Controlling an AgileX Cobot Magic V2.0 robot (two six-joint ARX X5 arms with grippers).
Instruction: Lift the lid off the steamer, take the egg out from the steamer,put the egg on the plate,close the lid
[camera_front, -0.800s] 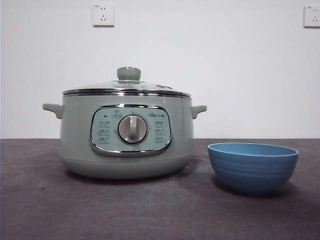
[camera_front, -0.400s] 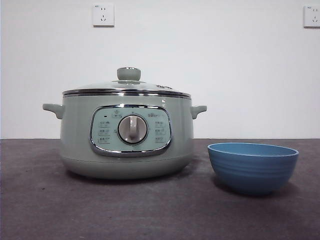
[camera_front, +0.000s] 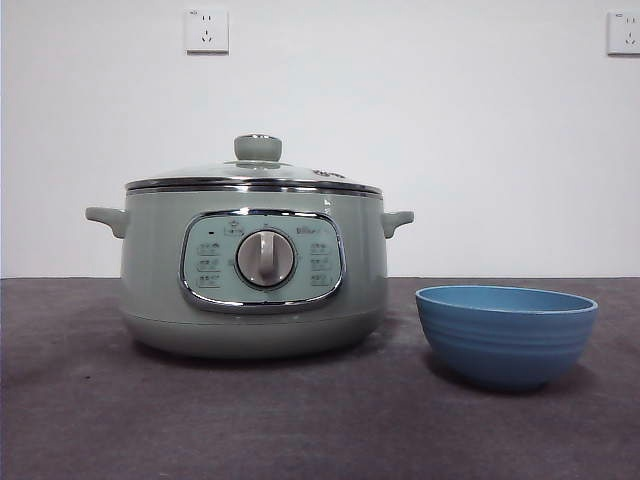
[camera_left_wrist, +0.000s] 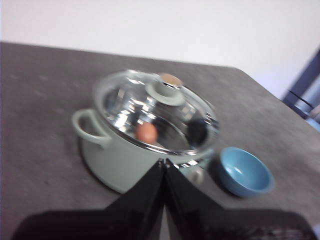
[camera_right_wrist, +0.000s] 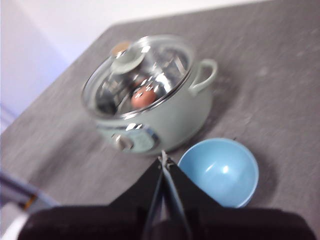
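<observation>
In the front view the steamer (camera_front: 254, 270) stands left of centre on the counter (camera_front: 300, 430), the lid (camera_front: 255, 170) seated on it, and the plate (camera_front: 506, 335) sits at lower right, apart from it. Through the glass the egg (camera_left_wrist: 146, 132) lies inside the steamer. The left claw (camera_left_wrist: 163, 162) and right claw (camera_right_wrist: 163, 159) hover high, clear of these things, both pressed closed and holding nothing.
</observation>
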